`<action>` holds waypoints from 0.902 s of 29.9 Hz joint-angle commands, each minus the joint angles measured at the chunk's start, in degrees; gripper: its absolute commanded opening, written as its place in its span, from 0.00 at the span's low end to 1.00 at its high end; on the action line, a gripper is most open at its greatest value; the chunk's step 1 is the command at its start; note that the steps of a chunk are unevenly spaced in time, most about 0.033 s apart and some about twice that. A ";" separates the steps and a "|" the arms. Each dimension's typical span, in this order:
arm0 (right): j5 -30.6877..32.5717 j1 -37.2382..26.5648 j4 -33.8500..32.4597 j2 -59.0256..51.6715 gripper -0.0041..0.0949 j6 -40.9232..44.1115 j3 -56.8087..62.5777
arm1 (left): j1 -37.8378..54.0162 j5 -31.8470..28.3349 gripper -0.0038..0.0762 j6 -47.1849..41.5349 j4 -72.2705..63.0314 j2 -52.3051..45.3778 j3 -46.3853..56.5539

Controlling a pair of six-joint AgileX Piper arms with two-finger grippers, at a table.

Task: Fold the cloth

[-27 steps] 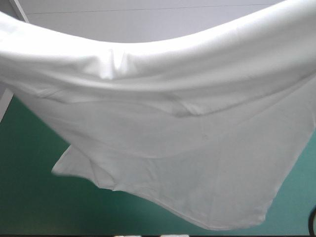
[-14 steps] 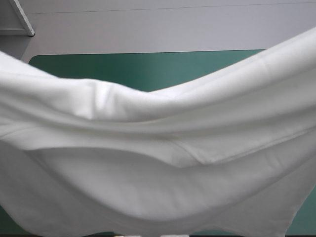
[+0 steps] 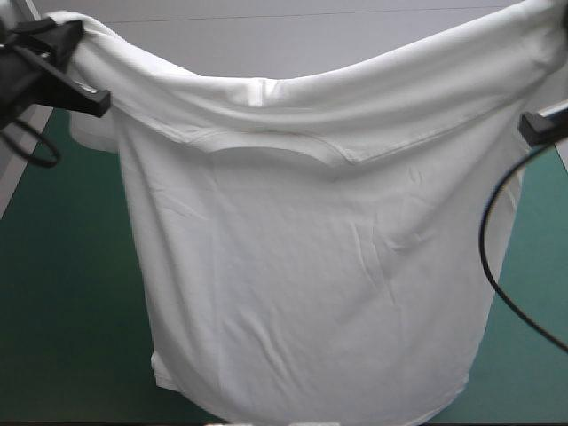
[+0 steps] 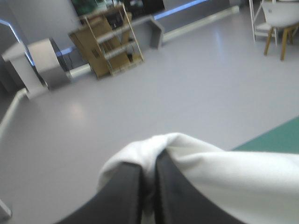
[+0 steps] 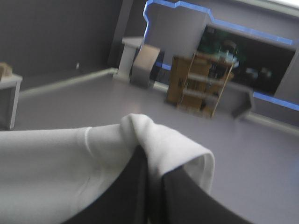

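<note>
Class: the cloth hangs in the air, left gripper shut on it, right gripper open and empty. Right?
No: the right gripper is also shut on the cloth, as the right wrist view shows. The left gripper grips it and it hangs, as stated.

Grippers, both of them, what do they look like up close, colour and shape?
Both match. The left gripper has two broad black fingers, smooth and curved like fins, wide at the base and narrowing toward the tip. The right gripper has the same pair of black fins. No markings or labels show on either.
</note>
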 commanded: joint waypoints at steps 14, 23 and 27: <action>-20.13 -0.40 -1.91 42.41 0.03 -2.43 0.06 | -1.21 -25.84 0.07 5.61 -3.23 36.02 1.29; -13.57 -0.50 -0.60 58.09 0.08 -1.37 -11.26 | -1.32 -23.08 0.12 6.30 -4.92 43.85 -0.08; -12.67 -0.50 -0.37 60.03 0.36 -0.04 -12.36 | -1.32 -21.23 0.33 5.22 -4.92 44.18 -0.08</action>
